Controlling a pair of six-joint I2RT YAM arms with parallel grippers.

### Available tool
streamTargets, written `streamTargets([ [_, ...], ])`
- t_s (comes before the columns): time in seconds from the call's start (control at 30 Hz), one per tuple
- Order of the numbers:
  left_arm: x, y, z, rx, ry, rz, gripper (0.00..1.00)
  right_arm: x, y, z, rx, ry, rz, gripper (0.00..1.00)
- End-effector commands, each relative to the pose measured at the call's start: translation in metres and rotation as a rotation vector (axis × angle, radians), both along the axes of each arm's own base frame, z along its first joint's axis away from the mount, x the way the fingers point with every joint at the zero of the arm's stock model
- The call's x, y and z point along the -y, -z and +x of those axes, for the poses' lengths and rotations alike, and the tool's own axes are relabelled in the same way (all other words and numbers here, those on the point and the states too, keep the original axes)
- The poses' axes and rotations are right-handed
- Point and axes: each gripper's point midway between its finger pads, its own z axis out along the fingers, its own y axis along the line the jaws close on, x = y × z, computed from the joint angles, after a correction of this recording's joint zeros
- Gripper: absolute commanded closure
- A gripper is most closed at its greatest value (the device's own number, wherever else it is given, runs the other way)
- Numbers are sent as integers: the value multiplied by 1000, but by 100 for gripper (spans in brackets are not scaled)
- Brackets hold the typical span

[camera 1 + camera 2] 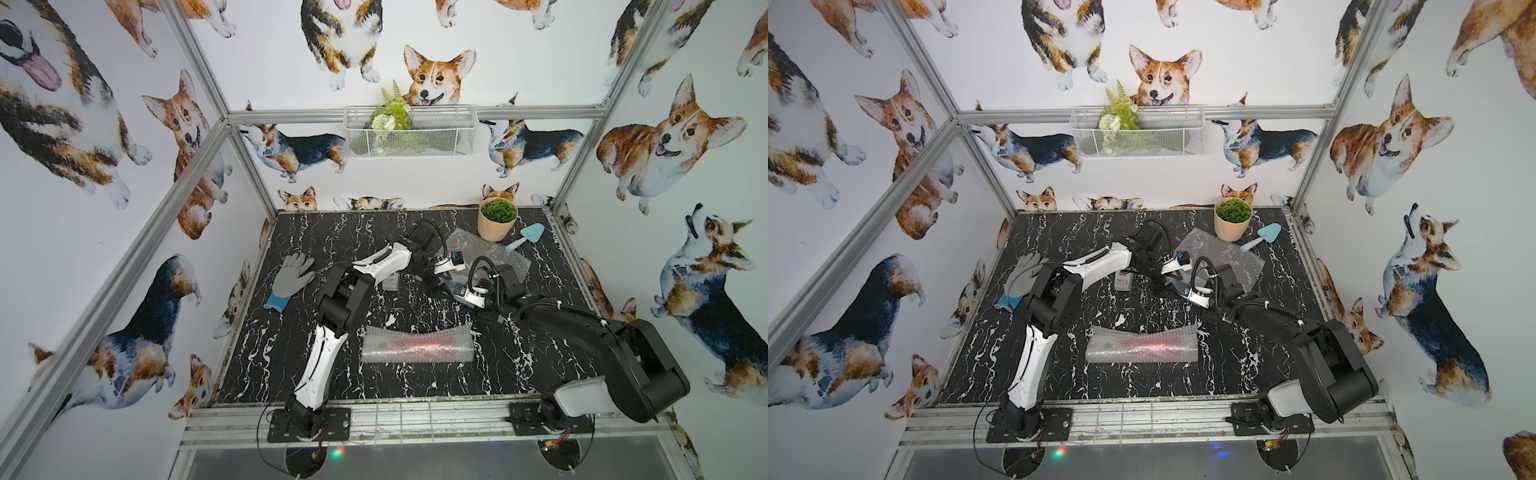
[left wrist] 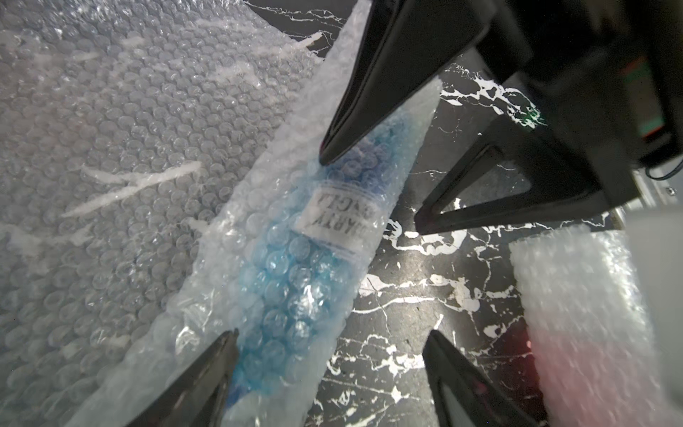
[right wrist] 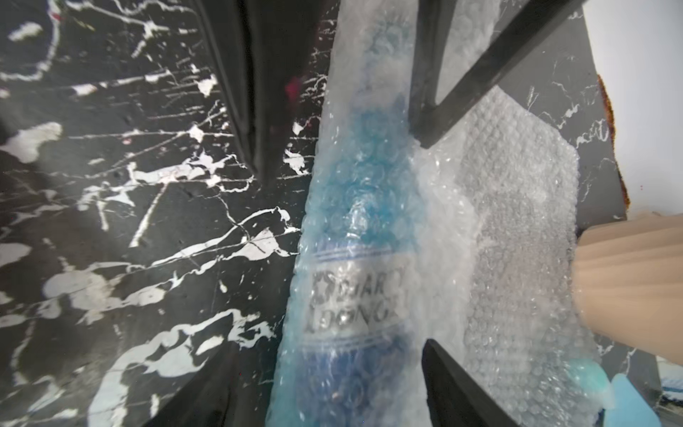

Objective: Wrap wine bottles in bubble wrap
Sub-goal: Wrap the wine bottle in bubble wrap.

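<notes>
Near centre, left fingers and right fingers wide astride blue bottle, bubble wrap edge seemingly flat

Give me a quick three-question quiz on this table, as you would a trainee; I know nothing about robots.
1. True or false: the red bottle lies inside a roll of bubble wrap.
2. What lies near the left edge of the table? A. a hammer B. a grey glove C. a cup
3. The left pincer and right pincer stand open around one half-wrapped bottle. What colour is it?
Key: 1 true. 2 B. 3 blue.
</notes>
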Motion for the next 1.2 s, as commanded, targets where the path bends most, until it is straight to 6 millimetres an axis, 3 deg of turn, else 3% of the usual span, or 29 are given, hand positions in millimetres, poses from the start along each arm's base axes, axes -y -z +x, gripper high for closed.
streamTargets([
  [0.0,-1,-2,-5,-30,15,-7,19,-5,-12,20,110,-33,-34,21],
  [0.33,0,-9,-7,-42,20,-18,18,1,12,15,39,-27,-100,25],
  [0.6,-7,-48,5,18,-14,-61,16,0,20,10,-47,5,-87,41],
  [0.77,-24,-63,9,49,-38,-38,16,-3,24,5,-116,18,-53,50],
  [0.93,-42,-76,10,68,-77,-3,15,-18,20,-5,-229,-1,50,51],
  [1.17,-75,-70,-6,173,-65,106,13,-42,6,-34,-398,-74,183,51],
])
